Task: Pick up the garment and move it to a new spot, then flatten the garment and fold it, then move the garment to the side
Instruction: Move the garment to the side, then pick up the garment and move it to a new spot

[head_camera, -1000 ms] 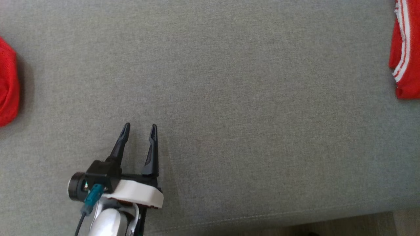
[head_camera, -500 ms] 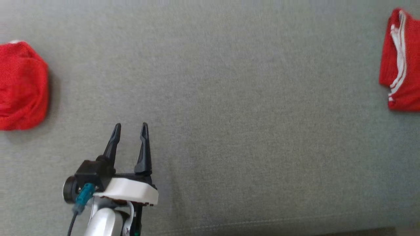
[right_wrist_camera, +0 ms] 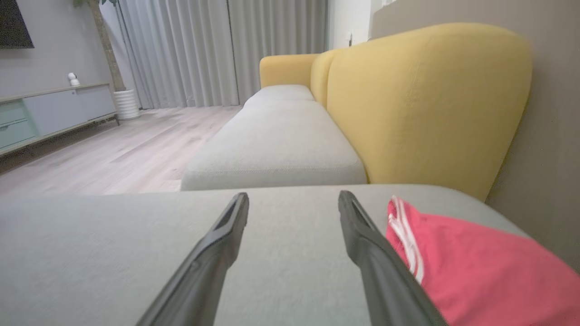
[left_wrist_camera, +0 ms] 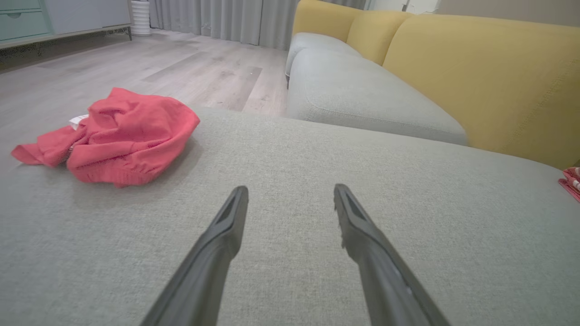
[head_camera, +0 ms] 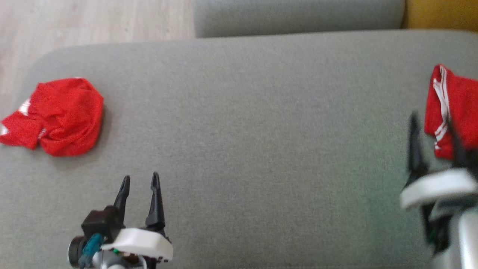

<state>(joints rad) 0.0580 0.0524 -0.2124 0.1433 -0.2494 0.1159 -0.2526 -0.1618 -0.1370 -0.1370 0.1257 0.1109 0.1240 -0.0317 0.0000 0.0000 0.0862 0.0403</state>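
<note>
Camera raised, garment (head_camera: 63, 116) left of left gripper (head_camera: 140, 175)

Matt woven cushion (head_camera: 261, 112), knitted garment (head_camera: 63, 116)

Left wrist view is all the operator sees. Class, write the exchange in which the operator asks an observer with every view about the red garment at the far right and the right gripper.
Operator: How does the red garment at my right edge lie?
Observer: Flat on the grey cushion, with white stripes along its near edge, close to the yellow backrest.
Operator: Is the right gripper near it?
Observer: Yes. In the right wrist view the right gripper points along the cushion and the garment lies just outside one finger.
Operator: Has it gripped anything?
Observer: No, it is open, with nothing between its fingers.
</note>
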